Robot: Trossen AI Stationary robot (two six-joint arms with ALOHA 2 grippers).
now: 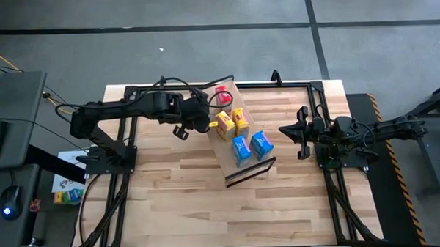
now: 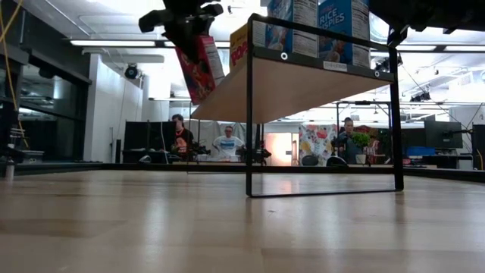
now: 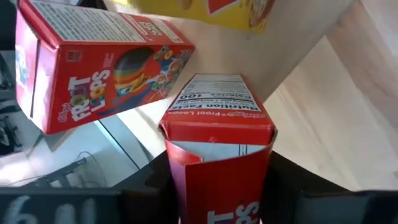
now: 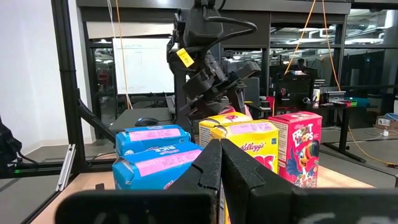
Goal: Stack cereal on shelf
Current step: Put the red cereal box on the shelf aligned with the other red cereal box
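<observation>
My left pincer (image 1: 199,115) reaches out, raised and clamped. My right pincer (image 1: 302,134) waits well apart, fingers together.

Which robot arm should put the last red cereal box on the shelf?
The left. Its gripper already holds a small red cardboard cereal box at the long light-wood shelf. The right gripper waits apart, fingers shut, empty.

Grey floor (image 1: 201,10), ceiling strip lights (image 2: 114,43), desks (image 4: 357,118) behind.
</observation>
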